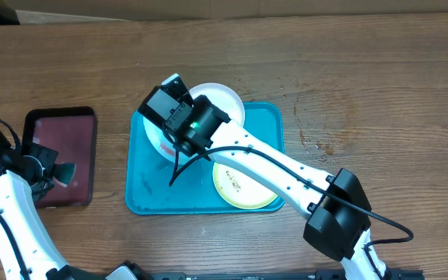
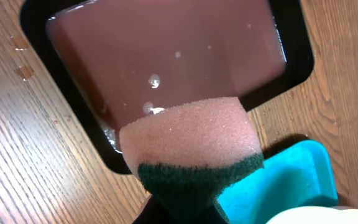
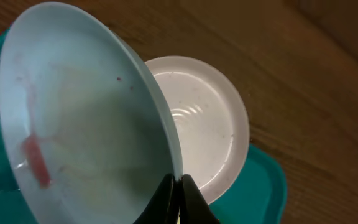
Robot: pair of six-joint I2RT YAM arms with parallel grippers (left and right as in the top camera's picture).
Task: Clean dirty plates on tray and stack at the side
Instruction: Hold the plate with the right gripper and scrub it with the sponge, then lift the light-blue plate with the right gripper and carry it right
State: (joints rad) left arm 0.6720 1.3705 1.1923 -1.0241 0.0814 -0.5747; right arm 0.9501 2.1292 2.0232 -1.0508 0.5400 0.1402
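The teal tray (image 1: 146, 194) lies mid-table. My right gripper (image 3: 178, 183) is shut on the rim of the light blue plate (image 3: 86, 124) and holds it tilted above the tray; the plate has a reddish smear. From overhead the gripper (image 1: 179, 124) hides most of that plate (image 1: 155, 141). The white plate (image 1: 224, 99) sits at the tray's far edge and shows in the right wrist view (image 3: 207, 124). The yellow-green plate (image 1: 243, 188) lies at the tray's near right. My left gripper (image 1: 53, 169) is shut on a pink and green sponge (image 2: 188, 140) over the maroon tray.
A black-rimmed maroon tray (image 1: 61, 128) holding water lies at the left and fills the upper middle of the left wrist view (image 2: 166, 56). A teal corner (image 2: 284, 186) shows to its right. Small wet spots (image 1: 313, 144) mark the wood right of the teal tray.
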